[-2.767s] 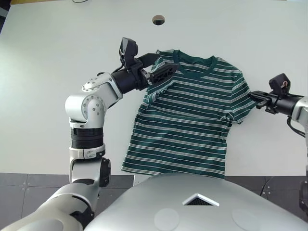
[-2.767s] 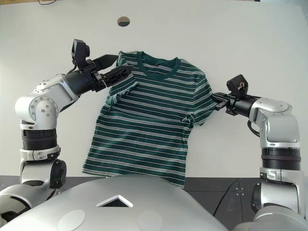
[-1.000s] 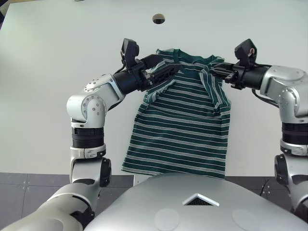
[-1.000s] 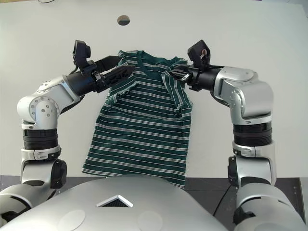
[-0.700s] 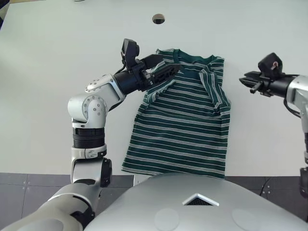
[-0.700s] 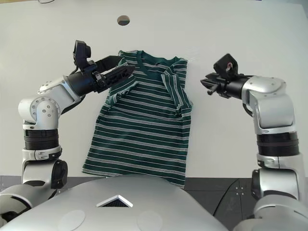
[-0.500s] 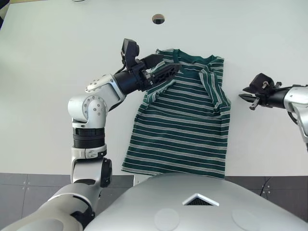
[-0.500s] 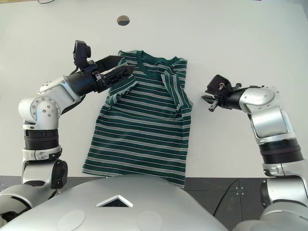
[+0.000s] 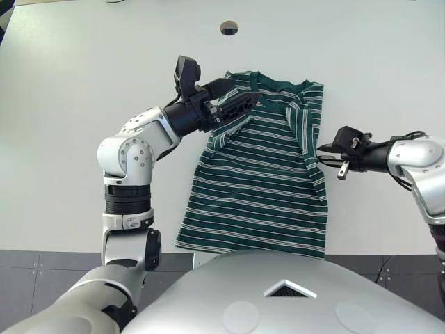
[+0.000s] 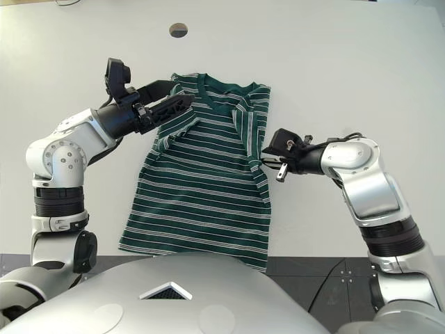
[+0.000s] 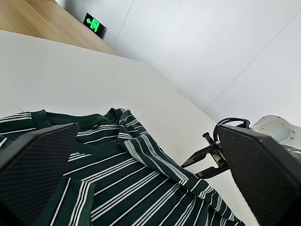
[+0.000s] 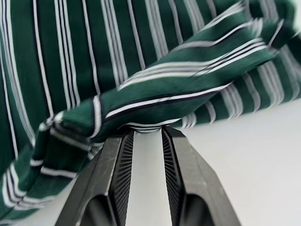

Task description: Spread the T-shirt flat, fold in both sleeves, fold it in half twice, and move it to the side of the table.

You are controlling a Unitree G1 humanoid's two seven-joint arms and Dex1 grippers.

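White counter [image 9: 83,69], striped T-shirt [image 9: 264,188] lengthwise on it: collar far, hem toward the robot, right sleeve folded inward.
Head view: left gripper [image 9: 245,90] over the left shoulder, right gripper [image 9: 320,156] at the right edge. Left wrist view: its fingers [image 11: 37,165] spread wide above the shirt, green sign [image 11: 94,22] beyond. Right wrist view: fingers [image 12: 117,169] narrowly parted, tips under a fabric fold.
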